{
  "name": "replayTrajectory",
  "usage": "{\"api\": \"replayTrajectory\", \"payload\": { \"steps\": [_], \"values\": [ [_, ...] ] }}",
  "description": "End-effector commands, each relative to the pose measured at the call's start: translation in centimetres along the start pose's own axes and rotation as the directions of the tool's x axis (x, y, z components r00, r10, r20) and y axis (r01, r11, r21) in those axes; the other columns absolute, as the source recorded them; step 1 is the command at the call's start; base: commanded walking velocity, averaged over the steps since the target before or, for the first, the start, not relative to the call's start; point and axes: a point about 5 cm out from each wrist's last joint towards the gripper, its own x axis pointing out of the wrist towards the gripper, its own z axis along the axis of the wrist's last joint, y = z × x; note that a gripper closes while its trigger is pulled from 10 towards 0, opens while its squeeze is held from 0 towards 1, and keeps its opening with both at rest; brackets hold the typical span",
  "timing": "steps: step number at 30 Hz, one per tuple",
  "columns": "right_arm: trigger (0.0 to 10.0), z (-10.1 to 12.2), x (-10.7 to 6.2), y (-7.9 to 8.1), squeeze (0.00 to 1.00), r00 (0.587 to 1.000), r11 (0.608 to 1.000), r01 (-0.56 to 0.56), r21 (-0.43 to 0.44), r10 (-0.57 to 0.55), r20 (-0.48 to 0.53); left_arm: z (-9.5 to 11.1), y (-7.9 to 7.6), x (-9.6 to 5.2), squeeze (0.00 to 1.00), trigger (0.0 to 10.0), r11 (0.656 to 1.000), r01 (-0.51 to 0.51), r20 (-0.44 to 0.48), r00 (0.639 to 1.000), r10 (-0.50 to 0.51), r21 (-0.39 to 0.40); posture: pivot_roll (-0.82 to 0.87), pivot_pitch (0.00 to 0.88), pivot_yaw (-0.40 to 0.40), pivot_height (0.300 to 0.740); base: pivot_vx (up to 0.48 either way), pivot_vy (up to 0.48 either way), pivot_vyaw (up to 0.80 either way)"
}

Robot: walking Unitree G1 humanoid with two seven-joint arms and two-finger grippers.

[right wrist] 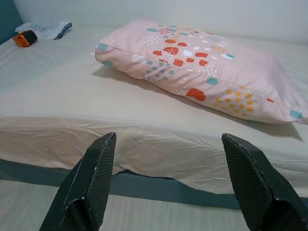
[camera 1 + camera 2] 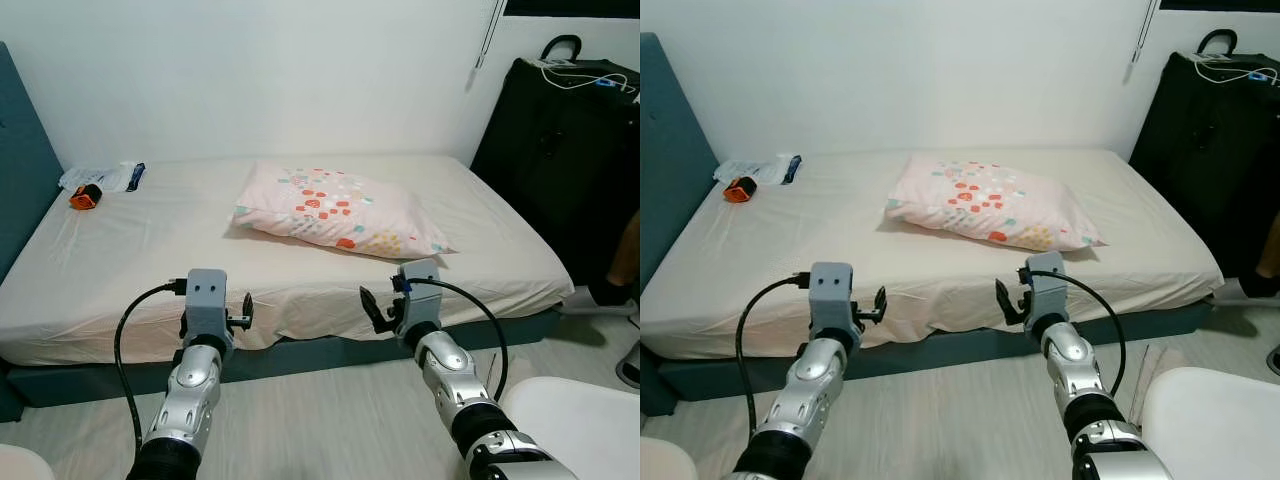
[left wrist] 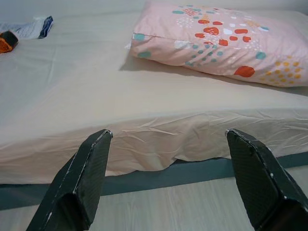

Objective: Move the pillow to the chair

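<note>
A pink pillow (image 2: 335, 212) with red, teal and yellow dots lies flat on the middle of the beige-sheeted bed (image 2: 150, 260), toward its far side. Both my grippers are raised in front of the bed's near edge, short of the mattress and well clear of the pillow. My left gripper (image 3: 168, 132) is open, with only the sheet and bed edge seen between its fingers. My right gripper (image 1: 169, 136) is also open and faces the pillow (image 1: 192, 72) from the front. The rounded white seat of a chair (image 2: 575, 420) sits at the lower right, beside my right arm.
An orange and black object (image 2: 85, 196) and a plastic packet (image 2: 110, 177) lie at the bed's far left corner. A teal headboard (image 2: 20, 180) stands left; a black case (image 2: 570, 150) stands right. A person's leg (image 2: 625, 260) is at the right edge. Pale wooden floor lies below.
</note>
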Motion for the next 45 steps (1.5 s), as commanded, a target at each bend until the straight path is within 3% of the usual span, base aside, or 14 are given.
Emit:
{"api": "replayTrajectory", "payload": {
  "steps": [1,7,45],
  "values": [
    [10.0,0.31,0.12,0.16,0.00,1.000,1.000,-0.018,-0.003,0.018,0.019,-0.03,0.00,-0.07,0.00,10.0,1.000,-0.001,0.005,1.000,0.001,-0.020,-0.01,0.000,-0.052,0.740,0.000,0.000,0.00],
    [10.0,0.20,-0.05,0.51,0.00,0.997,0.997,-0.071,-0.024,0.071,0.022,0.29,0.05,0.11,0.00,10.0,1.000,0.011,0.018,1.000,-0.010,-0.022,-0.02,0.000,-0.050,0.740,0.000,0.000,0.00],
    [10.0,0.55,0.21,-0.05,0.00,0.999,0.998,-0.046,-0.031,0.046,0.014,0.42,0.02,0.46,0.00,10.0,0.998,0.034,0.031,0.999,-0.033,-0.049,-0.02,0.000,-0.066,0.740,0.272,0.000,0.00]
  ]
}}
